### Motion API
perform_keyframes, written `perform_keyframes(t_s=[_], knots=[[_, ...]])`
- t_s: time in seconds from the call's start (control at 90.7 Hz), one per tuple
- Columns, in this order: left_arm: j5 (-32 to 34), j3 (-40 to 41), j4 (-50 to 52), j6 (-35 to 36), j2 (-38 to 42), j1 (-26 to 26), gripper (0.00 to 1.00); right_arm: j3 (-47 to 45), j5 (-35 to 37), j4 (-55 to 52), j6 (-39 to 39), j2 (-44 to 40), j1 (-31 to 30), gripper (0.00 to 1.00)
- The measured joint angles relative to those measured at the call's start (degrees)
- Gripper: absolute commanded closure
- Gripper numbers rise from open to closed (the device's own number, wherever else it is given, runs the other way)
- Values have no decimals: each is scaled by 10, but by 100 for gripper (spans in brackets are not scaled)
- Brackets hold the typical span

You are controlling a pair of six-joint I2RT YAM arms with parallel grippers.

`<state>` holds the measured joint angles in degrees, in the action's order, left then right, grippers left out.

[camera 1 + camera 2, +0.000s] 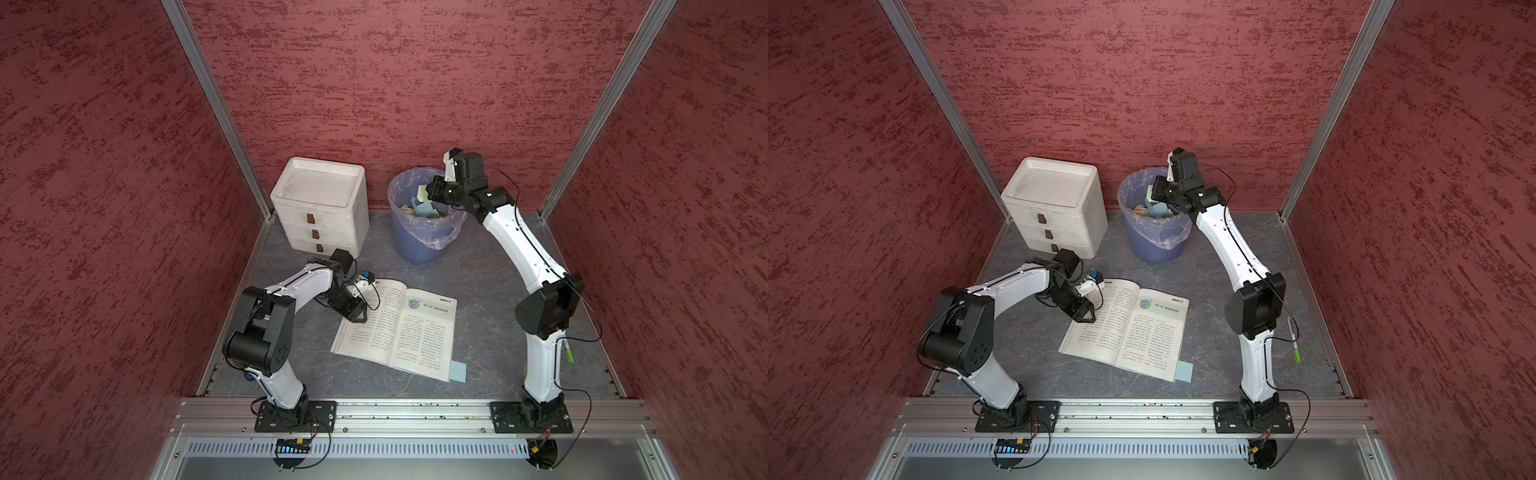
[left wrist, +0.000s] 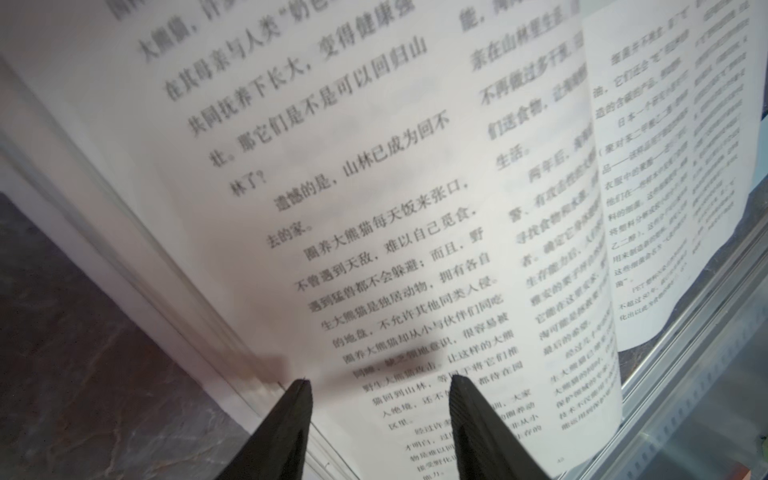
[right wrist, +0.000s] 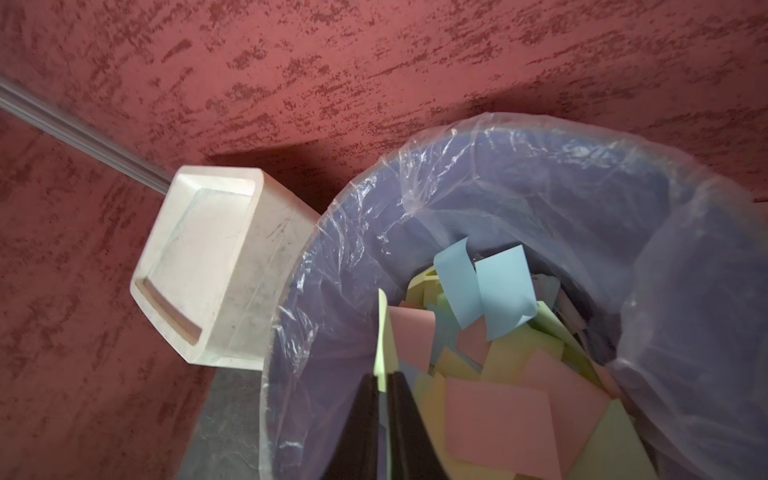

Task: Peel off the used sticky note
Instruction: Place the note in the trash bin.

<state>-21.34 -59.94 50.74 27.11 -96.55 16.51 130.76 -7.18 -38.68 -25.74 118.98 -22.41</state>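
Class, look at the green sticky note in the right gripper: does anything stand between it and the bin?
Nothing visible does. The green sticky note, between the jaws of the right gripper, hangs over the open mouth of the bin. Only other notes lie inside, lower down.

Twin high views over whole table (image 1: 478,266); left wrist close above book (image 2: 374,166), right above bin (image 3: 540,174).

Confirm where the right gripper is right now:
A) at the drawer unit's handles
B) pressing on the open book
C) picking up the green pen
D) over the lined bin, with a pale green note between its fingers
D: the right wrist view shows the pale green note standing between the fingers of the right gripper, above the lined bin.
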Motion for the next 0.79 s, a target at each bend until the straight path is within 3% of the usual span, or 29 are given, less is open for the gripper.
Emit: perform_keyframes(t_s=[0.121, 0.242, 0.54, 0.793], knots=[[8, 3, -7, 1, 0, 3, 45, 40, 16, -5, 29, 13, -11, 40], [12, 3, -12, 2, -2, 6, 45, 88, 40, -15, 81, 19, -32, 27], [21, 7, -14, 2, -2, 9, 46, 122, 94, -61, 177, 18, -64, 20], [22, 8, -14, 1, -2, 9, 47, 122, 201, -93, 273, 19, -81, 6]])
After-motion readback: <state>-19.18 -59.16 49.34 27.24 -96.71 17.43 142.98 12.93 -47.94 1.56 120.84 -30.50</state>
